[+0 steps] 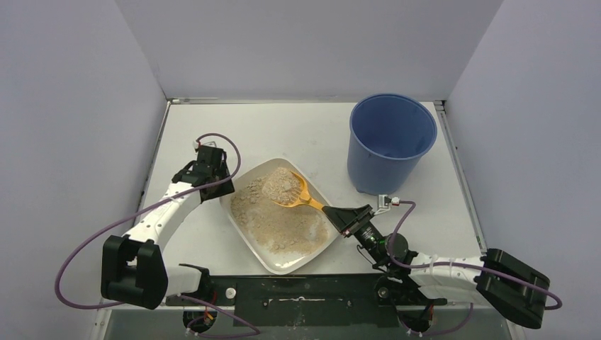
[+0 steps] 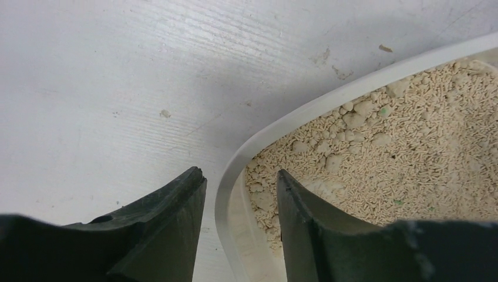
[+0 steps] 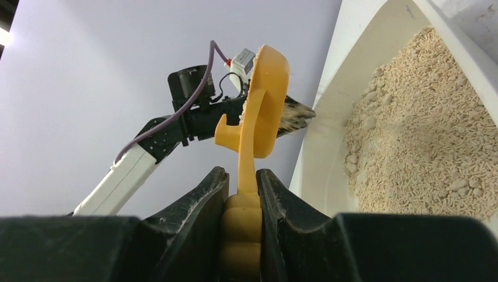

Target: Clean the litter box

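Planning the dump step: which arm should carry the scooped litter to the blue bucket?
Right. The right end effector is shut on the loaded orange scoop, and the blue bucket stands nearer it. The left end effector sits open astride the litter box rim, holding nothing.

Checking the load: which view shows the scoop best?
Top external: the whole orange scoop, heaped with litter, over the litter box. Right wrist shows it edge-on in the right gripper. Left wrist misses it.

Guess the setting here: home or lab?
Probably a lab robot cell: plain grey panel walls box in a white tabletop holding props, a shallow off-white plastic litter tray and a tall round blue plastic bucket.
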Available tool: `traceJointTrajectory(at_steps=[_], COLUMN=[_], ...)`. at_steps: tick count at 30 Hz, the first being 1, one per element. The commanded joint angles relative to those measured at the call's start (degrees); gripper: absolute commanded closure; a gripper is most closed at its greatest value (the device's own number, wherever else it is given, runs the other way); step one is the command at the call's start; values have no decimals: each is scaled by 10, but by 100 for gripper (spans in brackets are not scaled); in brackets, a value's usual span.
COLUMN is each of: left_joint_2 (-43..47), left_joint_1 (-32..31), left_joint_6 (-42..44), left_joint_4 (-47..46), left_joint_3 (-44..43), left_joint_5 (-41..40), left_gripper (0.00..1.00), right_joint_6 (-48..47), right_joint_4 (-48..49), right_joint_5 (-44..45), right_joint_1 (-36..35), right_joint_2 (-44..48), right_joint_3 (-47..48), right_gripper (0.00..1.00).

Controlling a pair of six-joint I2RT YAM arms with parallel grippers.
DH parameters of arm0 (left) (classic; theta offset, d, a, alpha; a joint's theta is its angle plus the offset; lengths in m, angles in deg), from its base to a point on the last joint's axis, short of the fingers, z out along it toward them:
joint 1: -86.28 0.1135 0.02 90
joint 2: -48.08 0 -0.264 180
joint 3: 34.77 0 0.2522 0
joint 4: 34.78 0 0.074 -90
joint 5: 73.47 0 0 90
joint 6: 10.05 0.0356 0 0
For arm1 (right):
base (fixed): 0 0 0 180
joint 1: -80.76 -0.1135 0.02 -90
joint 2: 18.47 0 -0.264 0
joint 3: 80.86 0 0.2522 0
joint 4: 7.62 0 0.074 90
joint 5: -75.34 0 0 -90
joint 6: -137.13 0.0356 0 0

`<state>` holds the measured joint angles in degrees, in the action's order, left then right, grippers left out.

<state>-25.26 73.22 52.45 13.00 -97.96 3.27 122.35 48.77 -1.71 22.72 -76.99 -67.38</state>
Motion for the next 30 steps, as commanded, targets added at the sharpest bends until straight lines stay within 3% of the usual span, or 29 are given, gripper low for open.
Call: traceJointTrajectory(at_steps=[1,5,8,12,15,19,22,25,28,30], left_joint_2=[16,40,55,71,76,85,93,101,102,104], left_joint_1=[3,3,3,3,3,3,3,3,3,2], left_joint_6=[-8,-10,-9,-10,-10,-4,-1,2,6,6], left_joint_4=[-7,17,36,58,72,89,100,103,111,114], left_joint_3=[-35,-59,-78,-99,-112,-124,-129,-134,-142,-147], left_joint_5=[5,15,25,46,64,81,90,99,103,106], left_gripper=[51,43,39,36,34,32,32,31,30,30], right_joint_6=[11,-12,38,17,72,37,83,35,94,77], right_joint_4=[-58,-76,-55,1,17,-3,-7,-58,-10,-23], right_joint_5=[6,-42,-1,-92,-30,-115,-52,-110,-46,-78], right_joint_1=[4,7,19,22,40,41,62,39,61,58], right_joint_2=[73,81,89,33,37,21,48,35,48,47], right_joint_3=[-12,12,-20,17,-26,27,-10,44,-13,-2], right_gripper=[100,100,100,100,100,100,100,100,100,100])
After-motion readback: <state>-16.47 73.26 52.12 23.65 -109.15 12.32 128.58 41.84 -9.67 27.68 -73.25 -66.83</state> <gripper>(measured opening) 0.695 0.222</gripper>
